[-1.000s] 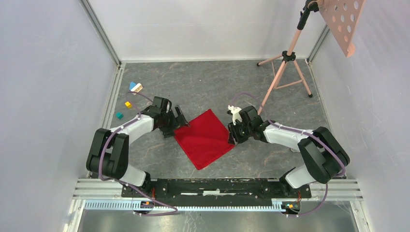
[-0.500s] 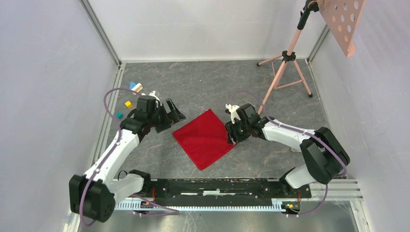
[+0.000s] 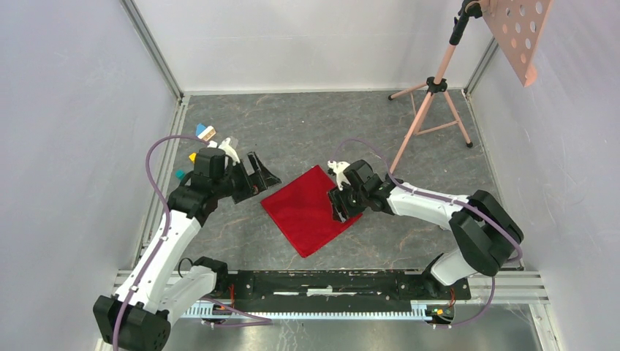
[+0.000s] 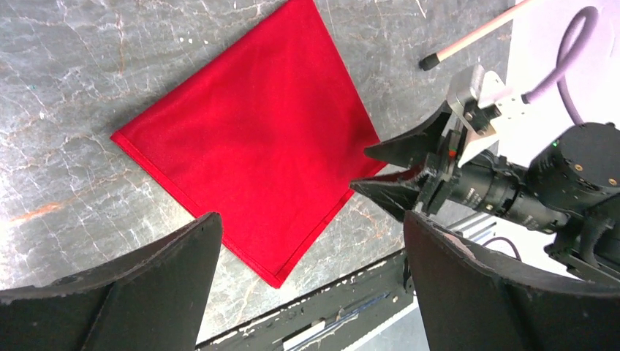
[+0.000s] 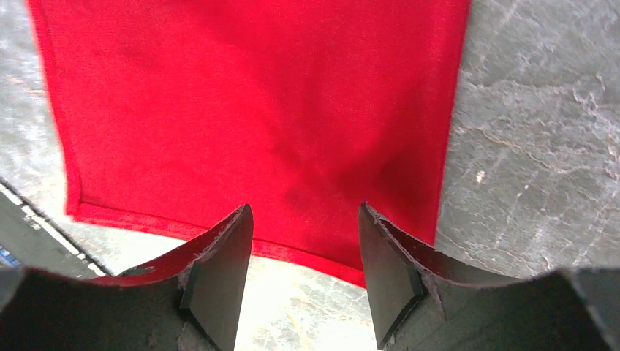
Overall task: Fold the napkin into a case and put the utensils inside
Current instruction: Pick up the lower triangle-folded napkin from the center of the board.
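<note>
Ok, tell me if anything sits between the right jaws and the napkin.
Nothing visible does. The right jaws stand parted over one edge of the napkin, with only bare cloth showing between them.

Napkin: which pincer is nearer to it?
Right. The right pincer is over the napkin at its right edge; the left pincer is off its left corner, apart from the cloth.

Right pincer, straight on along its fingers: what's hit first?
The napkin. The right pincer points down at it just inside one edge, jaws apart with nothing between them. How much gap is left above the napkin is unclear from these views.
</note>
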